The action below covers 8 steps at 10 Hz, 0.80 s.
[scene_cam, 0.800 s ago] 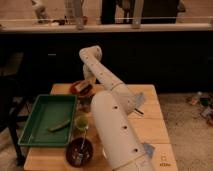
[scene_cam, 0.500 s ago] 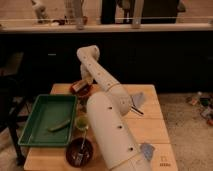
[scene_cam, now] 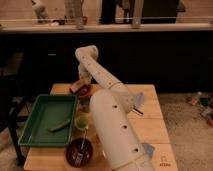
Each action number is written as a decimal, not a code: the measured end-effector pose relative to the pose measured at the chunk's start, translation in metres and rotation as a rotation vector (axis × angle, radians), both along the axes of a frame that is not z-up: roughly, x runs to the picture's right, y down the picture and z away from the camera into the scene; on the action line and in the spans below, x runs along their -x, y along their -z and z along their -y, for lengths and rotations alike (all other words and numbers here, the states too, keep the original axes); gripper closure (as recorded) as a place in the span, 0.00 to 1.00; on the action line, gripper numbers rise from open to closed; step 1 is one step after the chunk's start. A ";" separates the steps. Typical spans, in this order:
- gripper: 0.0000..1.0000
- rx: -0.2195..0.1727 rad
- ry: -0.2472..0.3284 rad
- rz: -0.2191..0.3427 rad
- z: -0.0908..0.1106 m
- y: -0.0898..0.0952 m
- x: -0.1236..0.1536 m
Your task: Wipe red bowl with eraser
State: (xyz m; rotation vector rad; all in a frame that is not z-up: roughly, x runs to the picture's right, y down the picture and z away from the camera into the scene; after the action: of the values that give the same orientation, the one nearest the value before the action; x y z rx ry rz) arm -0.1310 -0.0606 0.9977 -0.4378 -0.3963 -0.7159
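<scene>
1. Now, nearest at six o'clock, the maroon bowl (scene_cam: 79, 151) and the green cup (scene_cam: 81, 121) crowd the arm.
2. Farther, at eleven o'clock, the gripper (scene_cam: 83, 80) hangs over the red bowl (scene_cam: 83, 92), with the eraser (scene_cam: 77, 86) apparently at its rim. The grip is closed.
3. Danger: an off-centre press could tip or shove the bowl.

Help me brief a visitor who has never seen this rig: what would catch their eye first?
The big white robot arm fills the middle, reaching across the wooden table. Its gripper hangs over the red bowl at the far left, with the pale eraser at the bowl. A bright green tray lies on the left, a maroon bowl with a utensil nearer.
</scene>
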 end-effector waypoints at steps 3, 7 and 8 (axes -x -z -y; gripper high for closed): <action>1.00 0.021 -0.022 -0.016 -0.012 0.006 -0.015; 1.00 0.062 -0.058 -0.039 -0.022 0.006 -0.035; 1.00 0.068 -0.063 -0.040 -0.020 0.005 -0.035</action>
State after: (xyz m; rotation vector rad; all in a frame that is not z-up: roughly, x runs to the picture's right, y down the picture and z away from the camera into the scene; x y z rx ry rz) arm -0.0956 -0.0407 0.9932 -0.5005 -0.3960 -0.6336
